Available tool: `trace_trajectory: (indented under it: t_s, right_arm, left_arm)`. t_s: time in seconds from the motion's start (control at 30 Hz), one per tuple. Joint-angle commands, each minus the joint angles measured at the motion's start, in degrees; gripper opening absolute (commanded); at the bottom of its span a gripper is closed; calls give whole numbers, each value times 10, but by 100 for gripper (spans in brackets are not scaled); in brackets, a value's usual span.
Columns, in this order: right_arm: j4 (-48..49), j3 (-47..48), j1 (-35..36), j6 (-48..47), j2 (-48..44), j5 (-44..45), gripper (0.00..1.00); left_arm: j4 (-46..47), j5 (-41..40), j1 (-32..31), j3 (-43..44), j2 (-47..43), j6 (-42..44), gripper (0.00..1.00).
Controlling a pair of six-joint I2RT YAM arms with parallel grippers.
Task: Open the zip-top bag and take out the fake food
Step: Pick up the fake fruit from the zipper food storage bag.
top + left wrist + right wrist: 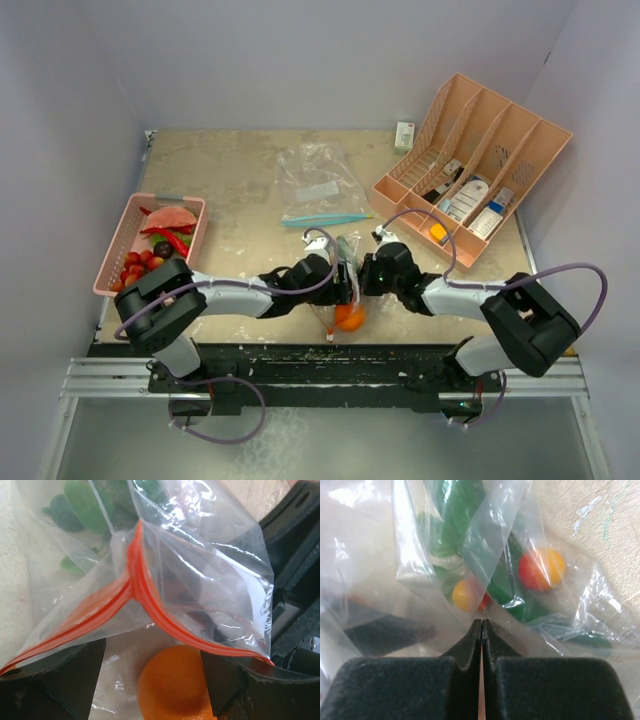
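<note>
Far left, the pink basket (108, 268) is sitting on the table with fake food already in it: red tomatoes (135, 265), a dark plum (163, 249), a red chili (170, 240) and a watermelon slice (172, 215).

Moving toward the middle, a second clear bag (318, 185) with a blue seal is lying flat farther back on the table.

Now the action at the near edge: the left gripper (343, 285) is reaching in from the left, its jaws standing wide. Its dark fingers (55, 680) are showing at either side of the wrist view, and the zip-top bag (200, 580) is stretching across above them, with its red zip strip (132, 580) folding into a peak. The orange (172, 687) is sitting low between the fingers, inside the film, and the green leaf (82, 505) is lying deeper in the bag.

Just beside it, the right gripper (481, 622) is facing the left one, pads pressed tight together and pinching the bag's film at the tips. Two small red-and-yellow round pieces (540, 569) are showing through the plastic beyond.

Far right, the peach organizer (520, 130) is holding white bottles and boxes (470, 200).
</note>
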Motion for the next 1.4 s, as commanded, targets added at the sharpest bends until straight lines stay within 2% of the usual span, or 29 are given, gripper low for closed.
trace_trajectory:
  t_s: [0.0, 0.17, 0.33, 0.43, 0.57, 0.67, 1.13, 1.37]
  right_arm:
    - [23, 24, 6, 13, 6, -3, 0]
    - [-8, 30, 6, 3, 6, -7, 0]
    - [-29, 38, 7, 0, -9, -5, 0]
    - [-37, 39, 5, -2, -16, 5, 0]
    - [-45, 35, 6, -2, -25, 21, 0]
    - [-49, 32, 6, -4, -30, 26, 0]
    - [-78, 39, 5, -16, -55, 40, 0]
    - [-85, 37, 4, -20, -62, 44, 0]
  left_arm:
    - [34, 17, -36, 26, 25, 16, 80]
    - [50, 24, -64, 23, 13, 18, 81]
    - [27, 23, -64, 15, -33, 18, 81]
    - [5, 25, -65, 13, -64, 23, 86]
    - [6, 37, -66, -15, -110, 17, 98]
    - [11, 44, -68, -35, -134, 15, 100]
    - [-36, -30, -115, 7, -42, 7, 92]
    - [-14, -26, -115, 21, -56, 17, 99]
